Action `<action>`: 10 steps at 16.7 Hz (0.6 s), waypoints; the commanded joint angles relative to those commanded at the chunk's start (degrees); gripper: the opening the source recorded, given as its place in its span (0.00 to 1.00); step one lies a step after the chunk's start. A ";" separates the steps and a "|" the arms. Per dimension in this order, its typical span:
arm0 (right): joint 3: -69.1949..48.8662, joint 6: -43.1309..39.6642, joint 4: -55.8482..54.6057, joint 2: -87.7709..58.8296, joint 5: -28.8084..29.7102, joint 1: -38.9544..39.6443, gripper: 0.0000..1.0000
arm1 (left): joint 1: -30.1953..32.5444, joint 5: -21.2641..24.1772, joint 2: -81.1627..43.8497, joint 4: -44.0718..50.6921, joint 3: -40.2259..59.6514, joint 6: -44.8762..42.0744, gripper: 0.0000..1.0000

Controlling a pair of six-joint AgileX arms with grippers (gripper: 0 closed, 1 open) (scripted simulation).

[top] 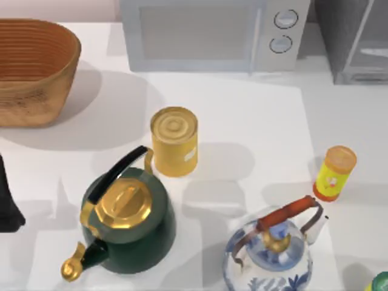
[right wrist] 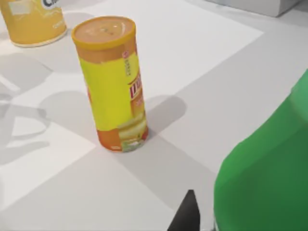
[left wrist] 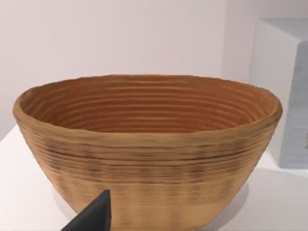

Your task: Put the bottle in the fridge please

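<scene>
- The chips can stands upright near the desk's (top: 254, 115) right side, untouched, with bare desk all round its base.
- The fridge (top: 357, 39) sits at the far right corner, just beside the microwave (top: 212, 33); open desk lies between it and the bottle.
- The white-and-blue kettle (top: 273, 251) is near the bottle's left, the yellow tin can (top: 174, 140) and green kettle (top: 124, 221) farther left.
- The woven basket (top: 33, 70) fills the far left corner.
- Left arm (top: 7, 200) sits at the left edge; its gripper's opening I cannot tell.
- The green bottle (right wrist: 269, 178) stands close in the right wrist view, near the chips can; the right gripper's opening I cannot tell.
</scene>
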State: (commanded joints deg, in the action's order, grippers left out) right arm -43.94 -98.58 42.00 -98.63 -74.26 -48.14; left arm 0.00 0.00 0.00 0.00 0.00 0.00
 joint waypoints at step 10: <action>4.15 -5.89 9.88 -1.58 1.92 -4.06 0.01 | 0.00 0.00 0.00 0.00 0.00 0.00 1.00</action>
State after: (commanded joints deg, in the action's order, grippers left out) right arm -39.79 -104.48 51.88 -100.20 -72.33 -52.20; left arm 0.00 0.00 0.00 0.00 0.00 0.00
